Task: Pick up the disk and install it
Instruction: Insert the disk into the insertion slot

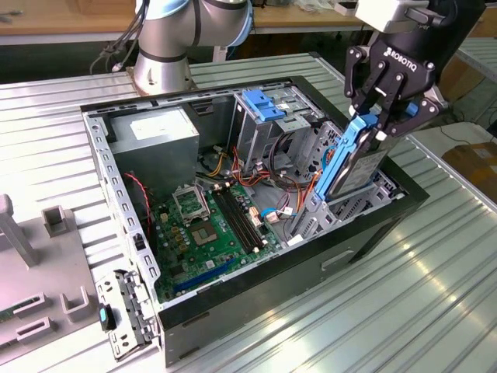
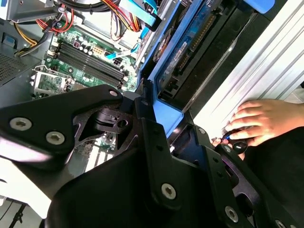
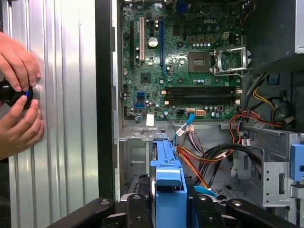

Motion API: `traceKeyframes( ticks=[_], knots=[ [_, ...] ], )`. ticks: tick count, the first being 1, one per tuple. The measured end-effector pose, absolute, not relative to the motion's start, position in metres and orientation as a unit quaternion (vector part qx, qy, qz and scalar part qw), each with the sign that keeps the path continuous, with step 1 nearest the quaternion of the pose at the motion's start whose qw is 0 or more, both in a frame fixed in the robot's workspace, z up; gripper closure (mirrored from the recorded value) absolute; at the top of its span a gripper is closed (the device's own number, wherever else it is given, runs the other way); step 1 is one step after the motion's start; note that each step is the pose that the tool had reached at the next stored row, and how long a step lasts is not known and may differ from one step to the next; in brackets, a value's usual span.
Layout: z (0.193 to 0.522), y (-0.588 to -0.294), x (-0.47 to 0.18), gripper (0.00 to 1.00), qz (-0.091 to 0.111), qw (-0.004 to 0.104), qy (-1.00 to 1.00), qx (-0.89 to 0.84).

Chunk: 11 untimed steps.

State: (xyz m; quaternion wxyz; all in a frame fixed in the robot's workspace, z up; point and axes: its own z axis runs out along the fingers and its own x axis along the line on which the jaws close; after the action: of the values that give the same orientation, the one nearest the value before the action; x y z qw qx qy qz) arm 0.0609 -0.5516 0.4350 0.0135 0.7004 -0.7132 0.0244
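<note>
Between the closed fingers (image 3: pixel 137 211) of the gripper (image 1: pixel 379 118) sits the disk (image 1: pixel 359 167), clamped at the top end of its blue carrier rail (image 1: pixel 342 155) and hanging upright on edge. Its lower end reaches the metal bay (image 1: pixel 330 210) in the corner of the open computer case (image 1: pixel 233 299) at the exterior view's right; I cannot tell whether it has entered the slot. It looks rigid and dense for its size, with smooth metal faces that could slip and shock-sensitive electronics. The plastic rail may flex, so a hold across the rail's stiff edges seems soundest. Beyond lie orange cables (image 3: pixel 204 156) and the green motherboard (image 1: pixel 210 233). On the ribbed counter (image 1: pixel 404 311) beside the case, a person's hands (image 3: pixel 16 61) hold a black knob (image 3: pixel 12 92).
</note>
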Motion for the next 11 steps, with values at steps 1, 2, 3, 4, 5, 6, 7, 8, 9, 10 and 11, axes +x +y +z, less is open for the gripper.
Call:
traceKeyframes(
  ticks=[1,2,3,4,5,6,7,8,9,10,11],
  knots=[
    [0.4342,-0.5516,0.0609,0.63,0.024,0.014,-0.713,0.7],
    [0.4337,-0.5516,0.0609,0.63,0.024,0.014,-0.713,0.7],
    [0.4331,-0.5516,0.0609,0.63,0.024,0.014,-0.713,0.7],
    [0.4325,-0.5516,0.0609,0.63,0.024,0.014,-0.713,0.7],
    [0.4318,-0.5516,0.0609,0.63,0.024,0.014,-0.713,0.7],
    [0.4314,-0.5516,0.0609,0.63,0.024,0.014,-0.713,0.7],
    [0.43,-0.5516,0.0609,0.63,0.024,0.014,-0.713,0.7],
    [0.4294,-0.5516,0.0609,0.63,0.024,0.014,-0.713,0.7],
    [0.4285,-0.5516,0.0609,0.63,0.024,0.014,-0.713,0.7],
    [0.4279,-0.5516,0.0609,0.63,0.024,0.013,-0.713,0.7],
    [0.4275,-0.5516,0.0609,0.63,0.024,0.014,-0.713,0.7]
  ],
)
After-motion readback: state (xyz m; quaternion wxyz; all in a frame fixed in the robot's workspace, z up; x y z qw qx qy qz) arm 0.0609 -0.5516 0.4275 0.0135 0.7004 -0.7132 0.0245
